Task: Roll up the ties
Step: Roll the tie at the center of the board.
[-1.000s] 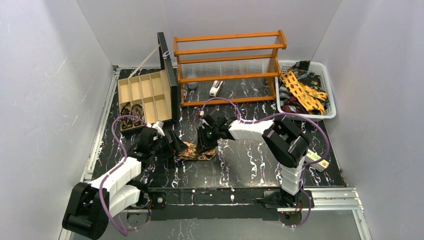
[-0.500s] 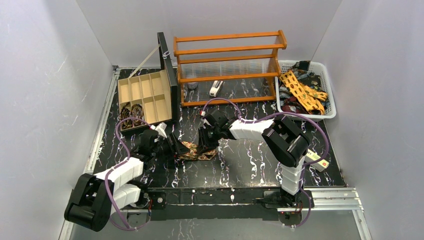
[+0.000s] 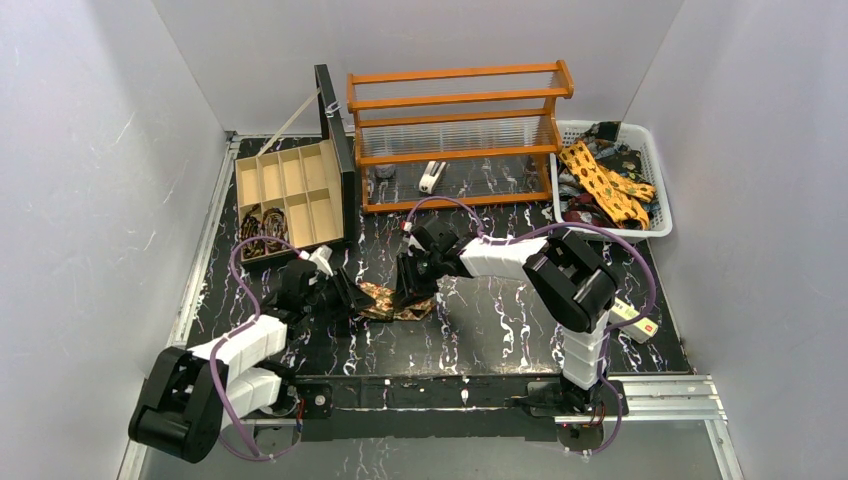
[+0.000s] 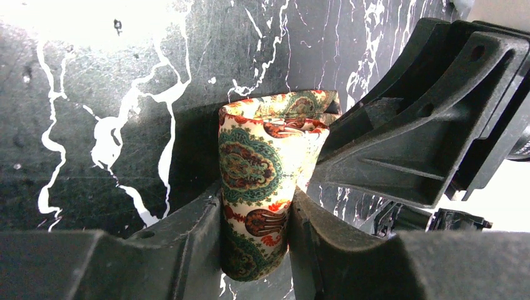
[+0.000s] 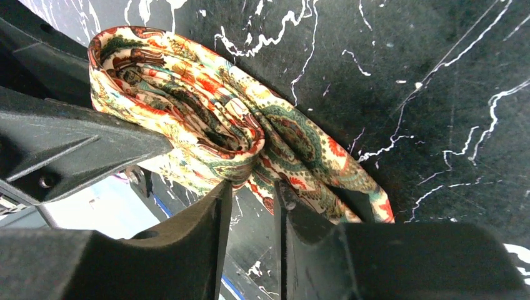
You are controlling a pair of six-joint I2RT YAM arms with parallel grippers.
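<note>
A tie (image 3: pixel 388 300) with red, green and cream paisley lies bunched on the black marbled table between my two grippers. My left gripper (image 3: pixel 350 297) is shut on it. In the left wrist view the tie (image 4: pixel 256 162) stands as a folded roll pinched between the fingers (image 4: pixel 187 231) of that gripper (image 4: pixel 256 209). My right gripper (image 3: pixel 405 290) comes from the other side. In the right wrist view its tips (image 5: pixel 250 190) stand apart at a fold of the tie (image 5: pixel 206 106), and loose loops spread beyond them.
An open wooden box (image 3: pixel 290 185) with compartments holds coiled ties (image 3: pixel 262 230) at the back left. An orange rack (image 3: pixel 455 130) stands behind. A white basket (image 3: pixel 655 225) of loose ties (image 3: pixel 605 185) is at the back right. A small white-and-red box (image 3: pixel 635 318) lies by the right arm.
My left arm's elbow has barely moved while both grippers stay on the tie. The tie bundle has become a little more compact.
</note>
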